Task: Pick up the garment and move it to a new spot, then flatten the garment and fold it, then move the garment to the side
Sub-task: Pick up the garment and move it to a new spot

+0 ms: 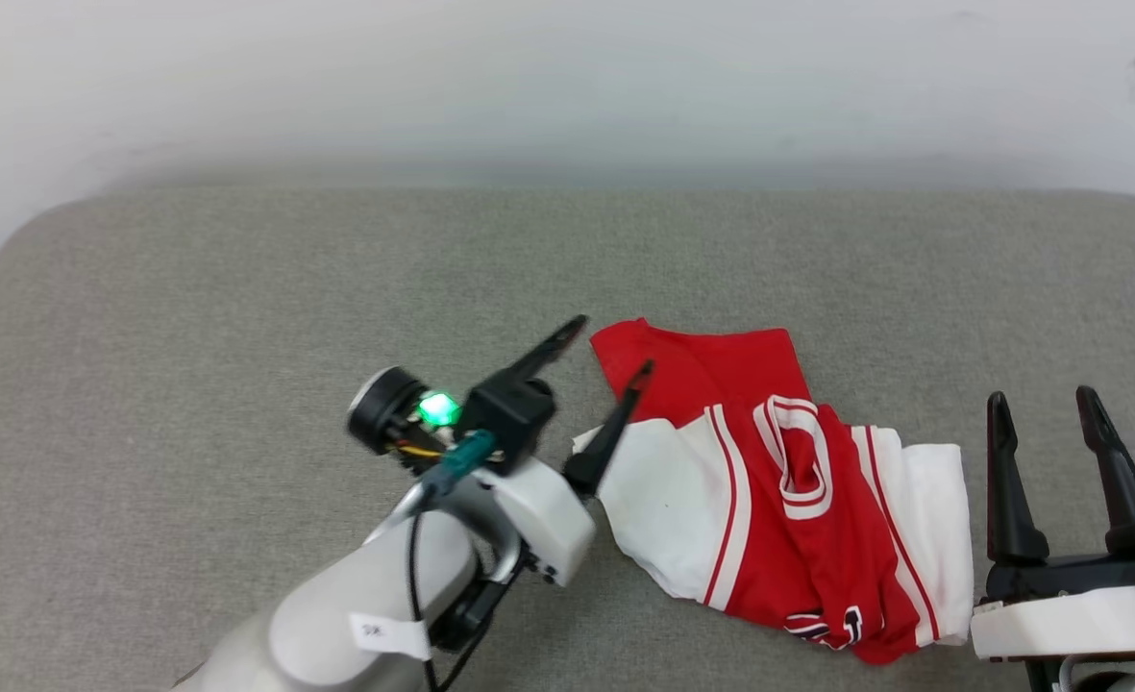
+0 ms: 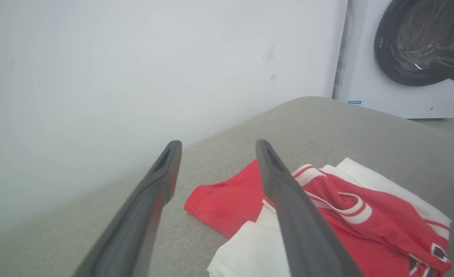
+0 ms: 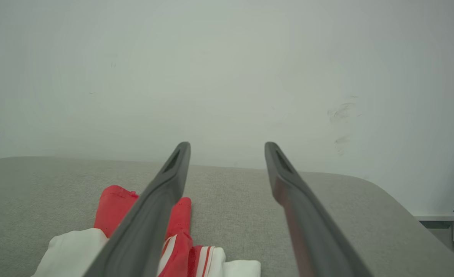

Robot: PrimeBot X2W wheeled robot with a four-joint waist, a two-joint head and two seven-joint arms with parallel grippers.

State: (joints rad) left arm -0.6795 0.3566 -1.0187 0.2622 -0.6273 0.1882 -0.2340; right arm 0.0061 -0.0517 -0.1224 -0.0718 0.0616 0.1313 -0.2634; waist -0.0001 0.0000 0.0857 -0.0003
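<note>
Folded red-and-white jersey [image 1: 778, 519] laid centre right on grey fabric-covered counter [image 1: 192, 317], black white-outlined lettering [image 1: 822, 627] partly seen, unreadable, left end effector [image 1: 613, 344] spread beside it, right end effector [image 1: 1041, 396] spread at lower right.

Head camera looks down on the cushion [image 1: 192, 288]; wrist cameras (low, close) face the wall [image 2: 96, 77]; all share the garment [image 1: 769, 548]

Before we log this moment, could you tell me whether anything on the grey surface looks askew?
The garment lies bunched and unevenly folded on the grey surface, one red corner sticking out at the far side, not flat.
</note>
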